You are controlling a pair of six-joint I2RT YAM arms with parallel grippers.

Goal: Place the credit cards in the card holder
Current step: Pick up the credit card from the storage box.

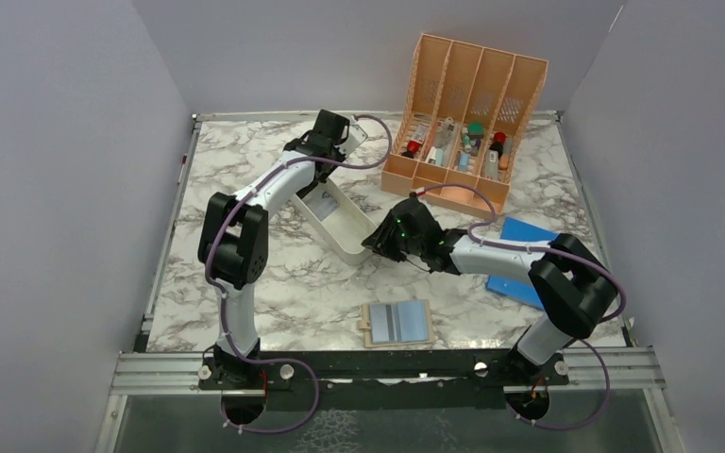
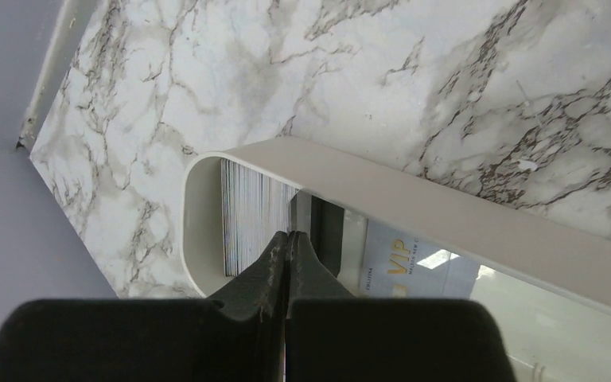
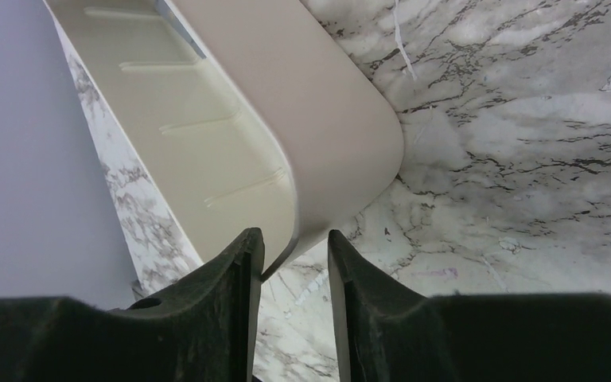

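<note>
Several credit cards (image 2: 253, 215) stand on edge as a striped stack at the far end of a long white tray (image 2: 414, 195), and a pale "VIP" card (image 2: 398, 259) lies on its floor. My left gripper (image 2: 289, 235) is down in that end, shut, with a thin grey card edge (image 2: 301, 211) running out from between its tips. At the tray's near end (image 3: 342, 151), my right gripper (image 3: 294, 239) is open and straddles the rim without squeezing it. The card holder (image 1: 396, 323) lies open near the front edge, blue-grey inside up. From above I see the left gripper (image 1: 321, 168) and the right gripper (image 1: 378, 242).
A peach slotted organizer (image 1: 463, 113) with small items stands at the back right. A flat bright-blue rectangle (image 1: 519, 247) lies under the right arm. Grey walls close in the marble table (image 1: 245, 283) on the left, back and right.
</note>
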